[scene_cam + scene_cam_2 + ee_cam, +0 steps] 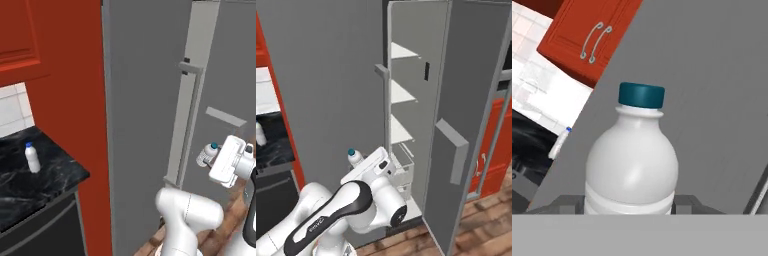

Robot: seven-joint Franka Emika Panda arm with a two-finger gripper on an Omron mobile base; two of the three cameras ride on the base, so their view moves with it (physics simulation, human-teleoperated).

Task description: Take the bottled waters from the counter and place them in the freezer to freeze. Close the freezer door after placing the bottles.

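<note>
One bottled water (632, 165), pale and ribbed with a blue cap, stands upright between the fingers of my gripper (212, 158), which is shut on it. The gripper holds it at about waist height in front of the freezer (402, 95), just left of the open compartment with its white shelves. The freezer door (468, 110) is swung wide open to the right, inner face showing. A second bottled water (32, 158) stands upright on the black counter (55, 175) to the left; it also shows as that bottle (260, 134) at the left edge of the right base view.
The closed grey door (142, 100) with its long vertical bar handle (186, 120) stands between counter and open compartment. A bin (453, 150) juts from the open door's inner face. Red cabinets (60, 75) flank the fridge. Wooden floor (486, 225) lies below.
</note>
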